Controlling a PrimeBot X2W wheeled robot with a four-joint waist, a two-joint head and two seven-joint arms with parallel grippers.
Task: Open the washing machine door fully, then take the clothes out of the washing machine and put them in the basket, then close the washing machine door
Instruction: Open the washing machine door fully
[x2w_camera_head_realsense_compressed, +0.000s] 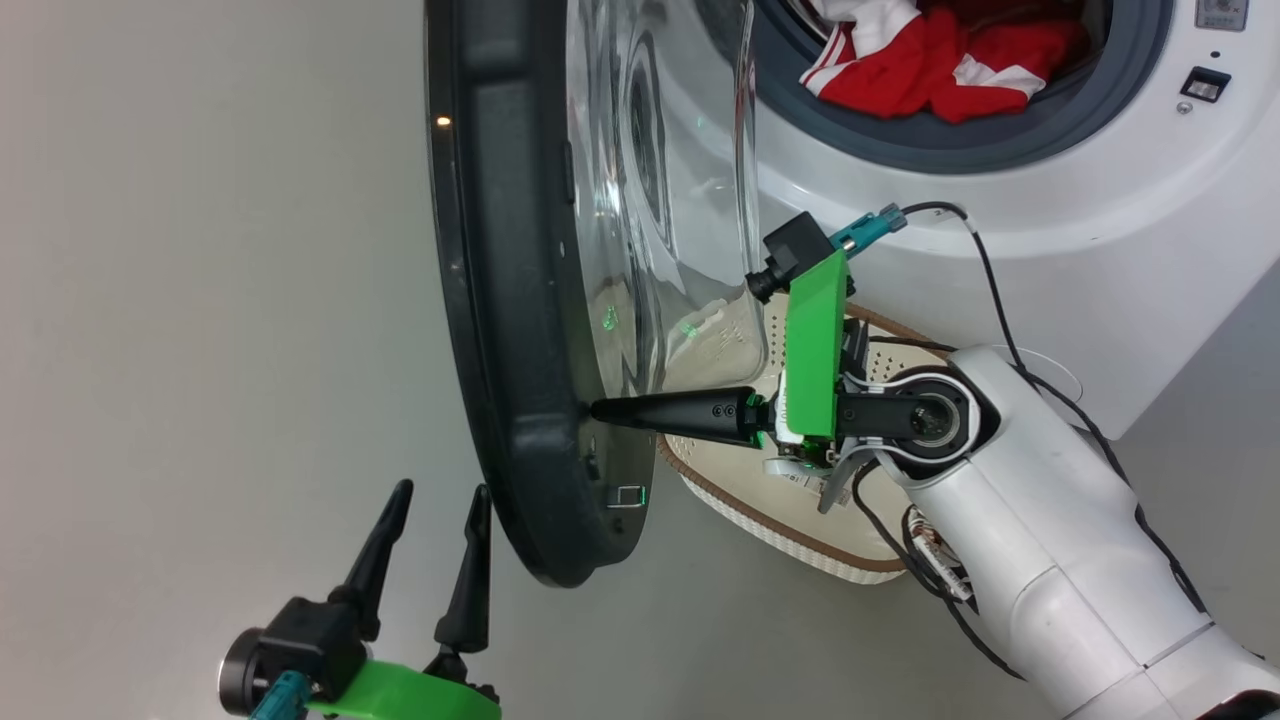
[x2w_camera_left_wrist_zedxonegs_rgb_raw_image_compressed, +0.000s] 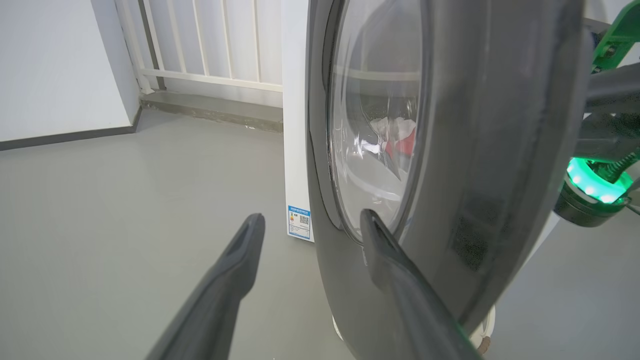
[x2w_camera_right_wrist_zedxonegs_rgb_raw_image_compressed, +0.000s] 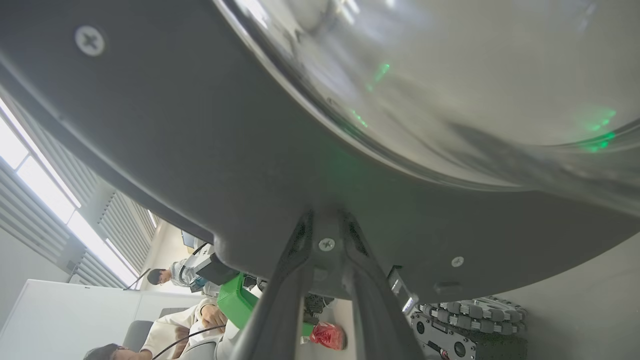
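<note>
1. While the washing machine door (x2w_camera_head_realsense_compressed: 500, 300) stands only part-open, edge-on to the head cam w/ its glass bowl (x2w_camera_head_realsense_compressed: 660, 200) bulging toward the drum, the step in hand = swing it fully open.
2. Right gripper (x2w_camera_head_realsense_compressed: 600, 410): fingers drawn nearly together, holding nothing. Tips press on the door's inner rim low down, either side of a small screw (x2w_camera_right_wrist_zedxonegs_rgb_raw_image_compressed: 326, 244) in the right wrist cam. So it's a push, not a grasp.
3. Left gripper (x2w_camera_head_realsense_compressed: 442, 490): fingers spread wide, empty, just beside the door's outer face near its bottom edge. One finger looks v. close to the rim in the left wrist cam; contact, can't tell.
4. To do it well, IMO: push along the door's arc, not straight, so the tips don't skid off the smooth plastic toward the glass.
5. Get the left gripper clear of the outer side first, else the door swings into it.
6. Slow down near end of travel; don't force it.
7. Basket (x2w_camera_head_realsense_compressed: 740, 475) sits on the floor (x2w_camera_head_realsense_compressed: 200, 400) just in front of the washing machine (x2w_camera_head_realsense_compressed: 1100, 230), under the right arm (x2w_camera_head_realsense_compressed: 1050, 520). Keep the forearm and cable (x2w_camera_head_realsense_compressed: 985, 270) from dragging it.
8. Clothes (x2w_camera_head_realsense_compressed: 930, 70) lie in the drum mouth, red w/ white stripes. They come next, once the door's wide.
</note>
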